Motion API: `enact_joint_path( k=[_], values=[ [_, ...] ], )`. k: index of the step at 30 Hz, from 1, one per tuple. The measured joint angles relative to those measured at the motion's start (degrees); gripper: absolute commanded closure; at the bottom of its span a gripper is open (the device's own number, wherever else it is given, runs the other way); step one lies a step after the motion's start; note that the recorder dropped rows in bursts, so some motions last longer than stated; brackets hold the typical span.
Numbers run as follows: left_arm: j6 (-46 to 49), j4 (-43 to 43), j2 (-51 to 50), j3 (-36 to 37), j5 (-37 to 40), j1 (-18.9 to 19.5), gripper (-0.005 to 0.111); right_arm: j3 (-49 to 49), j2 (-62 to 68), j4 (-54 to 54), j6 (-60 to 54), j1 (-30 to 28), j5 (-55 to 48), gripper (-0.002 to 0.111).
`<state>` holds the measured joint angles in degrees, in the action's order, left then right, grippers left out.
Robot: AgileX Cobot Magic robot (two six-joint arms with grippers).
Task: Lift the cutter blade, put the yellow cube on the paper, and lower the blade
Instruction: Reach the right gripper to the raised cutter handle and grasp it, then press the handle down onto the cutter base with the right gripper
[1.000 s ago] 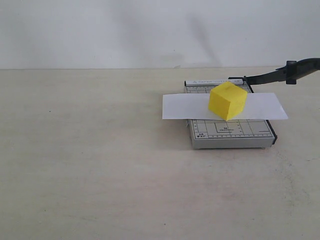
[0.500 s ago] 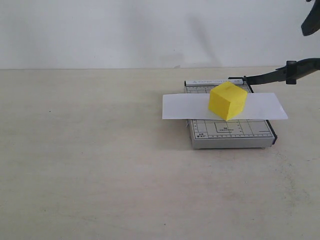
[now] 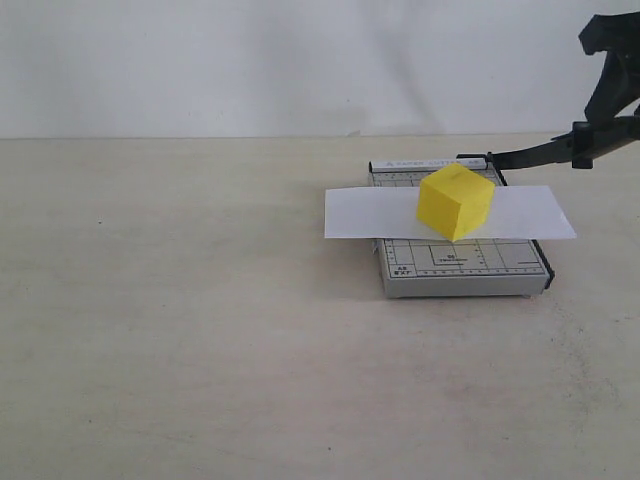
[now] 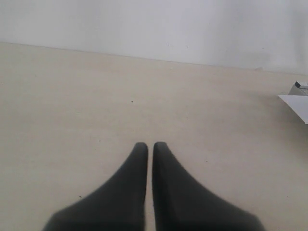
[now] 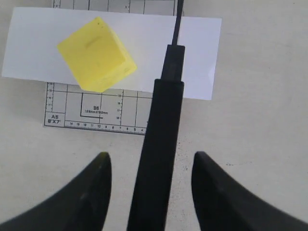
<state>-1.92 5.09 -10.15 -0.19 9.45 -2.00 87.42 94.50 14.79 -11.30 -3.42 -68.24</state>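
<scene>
Pictured with the cutter blade (image 3: 545, 150) raised, slanting up from its hinge at the far corner of the grey board (image 3: 460, 265). Resting on the white paper (image 3: 370, 212) laid across that board, turned corner-on to the exterior camera: the yellow cube (image 3: 455, 202). Judged two steps done, lifting and placing, with only the lowering left. Poised above the thick handle end, fingers spread wide on either side and apparently gripping nothing: the right gripper (image 5: 151, 155). Parked well apart from the cutter over bare table (image 4: 72, 96), fingers pressed together and empty: the left gripper (image 4: 150, 144). Likely next: closing on the handle, then swinging down along the board's edge, beside the cube.
</scene>
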Motion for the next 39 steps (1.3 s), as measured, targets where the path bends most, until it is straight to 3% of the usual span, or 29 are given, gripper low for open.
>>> enact_joint_path(
  k=[2,8,17,22,31,39],
  values=[
    [0.0,0.0,0.0,0.0,0.0,0.0,0.102,0.0,0.5,-0.1,0.4,0.0,-0.8,0.066],
    [0.0,0.0,0.0,0.0,0.0,0.0,0.102,0.0,1.4,-0.7,1.6,0.0,-1.6,0.108],
    [0.0,0.0,0.0,0.0,0.0,0.0,0.102,-0.9,1.4,-0.6,1.7,0.0,-1.2,0.108],
    [0.0,0.0,0.0,0.0,0.0,0.0,0.102,-9.1,0.5,0.5,1.0,0.4,1.4,0.108],
    [0.0,0.0,0.0,0.0,0.0,0.0,0.102,-30.4,1.2,-2.3,-0.2,5.2,21.7,0.108],
    [0.0,0.0,0.0,0.0,0.0,0.0,0.102,-37.0,2.8,-2.6,-0.2,6.7,32.1,0.108]
  ],
)
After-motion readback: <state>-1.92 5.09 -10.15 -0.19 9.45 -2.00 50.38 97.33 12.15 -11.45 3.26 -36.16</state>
